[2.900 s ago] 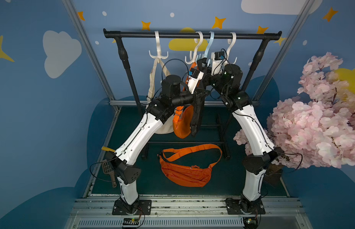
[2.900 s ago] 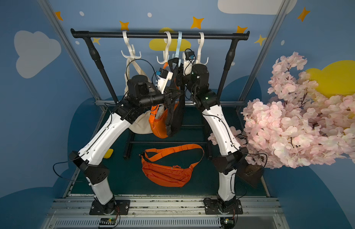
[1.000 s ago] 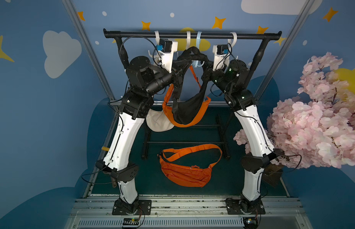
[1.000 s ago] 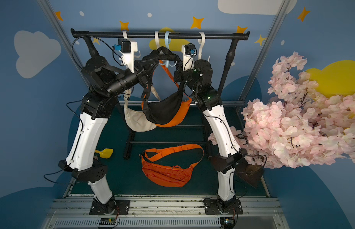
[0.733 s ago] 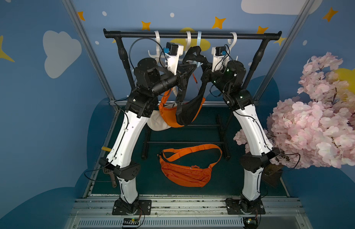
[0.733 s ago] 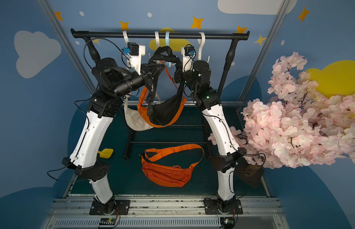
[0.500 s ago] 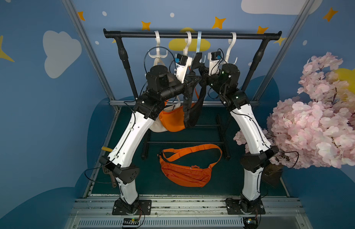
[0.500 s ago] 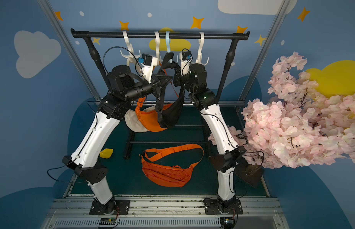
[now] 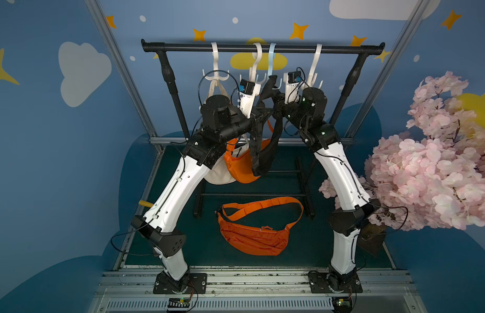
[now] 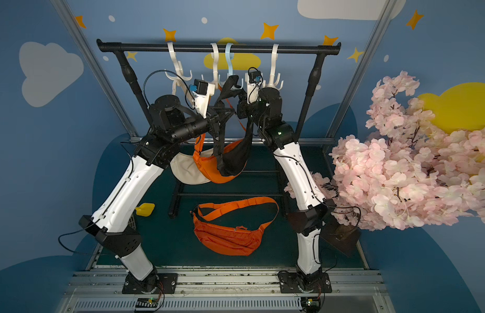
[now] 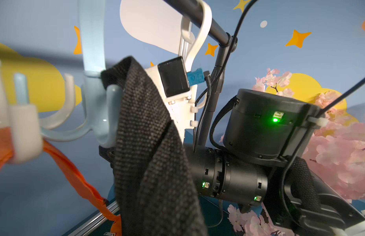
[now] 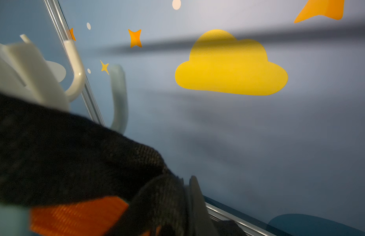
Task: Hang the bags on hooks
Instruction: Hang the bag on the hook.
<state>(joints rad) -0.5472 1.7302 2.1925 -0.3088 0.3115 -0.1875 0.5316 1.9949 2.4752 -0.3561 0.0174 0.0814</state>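
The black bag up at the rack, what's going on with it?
Both arms are hanging the black bag on the rail. The left gripper and right gripper are shut on its strap, which the left wrist view shows draped over a prong of the light blue hook. The bag's body dangles between the arms. One orange bag and a cream bag already hang beside it; a second orange bag lies on the floor.

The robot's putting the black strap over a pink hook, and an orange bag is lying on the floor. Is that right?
Not quite. The hook is light blue, not pink: the left wrist view shows the black strap draped over it. The orange bag does lie on the floor.
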